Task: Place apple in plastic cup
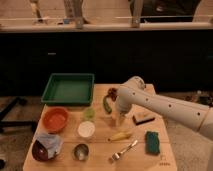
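The plastic cup (89, 113) is small, pale green and translucent. It stands upright on the wooden table (100, 160), left of centre. My arm (165, 106) reaches in from the right and bends down at a white elbow (131, 91). My gripper (120, 118) points down at the table, about a cup's width to the right of the plastic cup. The apple is hidden under the gripper, so I cannot see it.
A green tray (67, 88) sits at the back left, with an orange bowl (55, 119) in front of it. A white cup (86, 129) and a metal cup (80, 151) stand in front of the plastic cup. Nearby are a dark-red cluster (112, 92), a banana-like piece (120, 135), a fork (124, 150) and a green sponge (152, 141).
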Controlling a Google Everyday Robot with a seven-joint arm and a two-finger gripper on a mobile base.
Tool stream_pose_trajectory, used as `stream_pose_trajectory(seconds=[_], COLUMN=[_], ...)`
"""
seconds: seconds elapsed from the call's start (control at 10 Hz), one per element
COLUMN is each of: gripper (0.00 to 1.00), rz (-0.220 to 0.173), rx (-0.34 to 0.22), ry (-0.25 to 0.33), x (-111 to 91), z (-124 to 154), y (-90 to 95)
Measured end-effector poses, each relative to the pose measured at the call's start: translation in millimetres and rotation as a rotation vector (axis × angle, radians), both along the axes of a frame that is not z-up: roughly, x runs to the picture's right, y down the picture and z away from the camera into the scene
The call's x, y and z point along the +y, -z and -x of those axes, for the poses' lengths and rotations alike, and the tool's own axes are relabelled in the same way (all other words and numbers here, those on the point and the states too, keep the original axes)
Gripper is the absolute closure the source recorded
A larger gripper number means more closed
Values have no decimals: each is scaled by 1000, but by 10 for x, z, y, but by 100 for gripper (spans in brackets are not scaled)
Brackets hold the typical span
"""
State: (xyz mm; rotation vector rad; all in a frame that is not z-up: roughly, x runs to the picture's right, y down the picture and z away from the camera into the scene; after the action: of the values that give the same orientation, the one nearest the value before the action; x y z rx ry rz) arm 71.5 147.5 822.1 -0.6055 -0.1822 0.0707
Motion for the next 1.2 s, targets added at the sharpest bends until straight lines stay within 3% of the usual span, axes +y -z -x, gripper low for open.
stream_pose_trajectory(seconds=[0.6,1.2], gripper=[20,20], rz=[38,61], rx=[-24,-18], ry=[-21,-4], x=[49,115], z=[-24,-70], y=[-322,-404])
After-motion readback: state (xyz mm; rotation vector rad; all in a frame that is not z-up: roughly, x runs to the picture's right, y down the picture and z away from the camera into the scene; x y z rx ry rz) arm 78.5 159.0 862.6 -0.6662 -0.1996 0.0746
